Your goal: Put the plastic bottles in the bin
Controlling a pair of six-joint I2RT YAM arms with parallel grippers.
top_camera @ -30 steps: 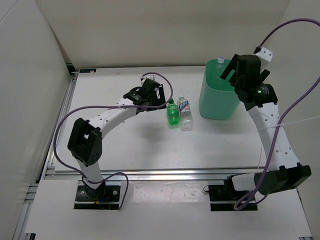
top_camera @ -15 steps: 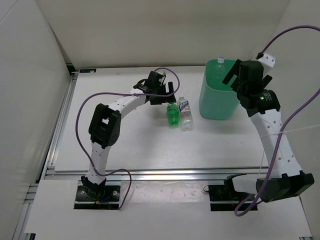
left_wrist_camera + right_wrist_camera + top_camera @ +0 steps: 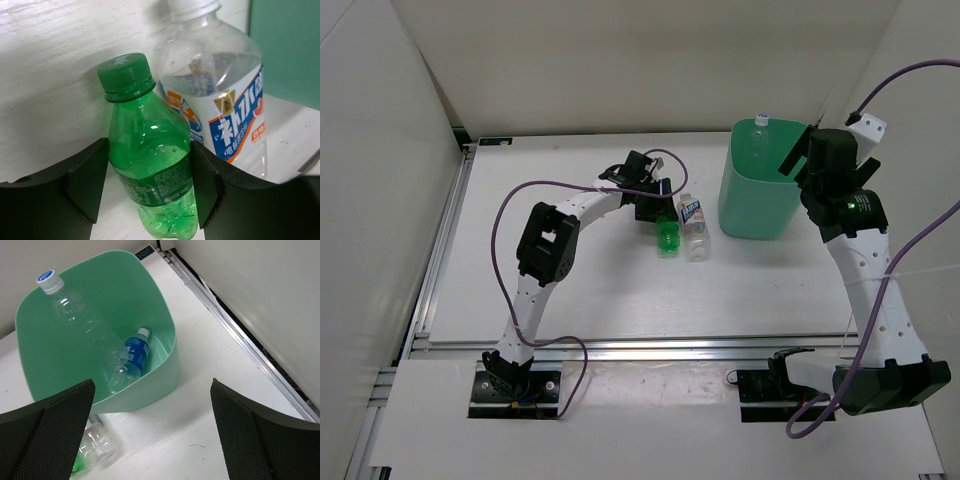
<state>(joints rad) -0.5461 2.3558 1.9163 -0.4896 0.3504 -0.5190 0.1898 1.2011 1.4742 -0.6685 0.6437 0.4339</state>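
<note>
A second ago the left gripper (image 3: 149, 167) hung wide open beside the pair; now it has closed onto the green bottle (image 3: 145, 135), one finger against each side. The right gripper (image 3: 152, 390) has drawn back slightly and hangs spread wide above the bin (image 3: 167, 347). I count four bottles and one bin. The green-capped green bottle lies just beside a clear labelled bottle (image 3: 225, 100) mid-bench (image 3: 570, 290), toward the far edge. Inside the mint-green bin, at the far right corner, a tall clear bottle (image 3: 80, 320) leans and a small blue-labelled bottle (image 3: 134, 352) lies.
</note>
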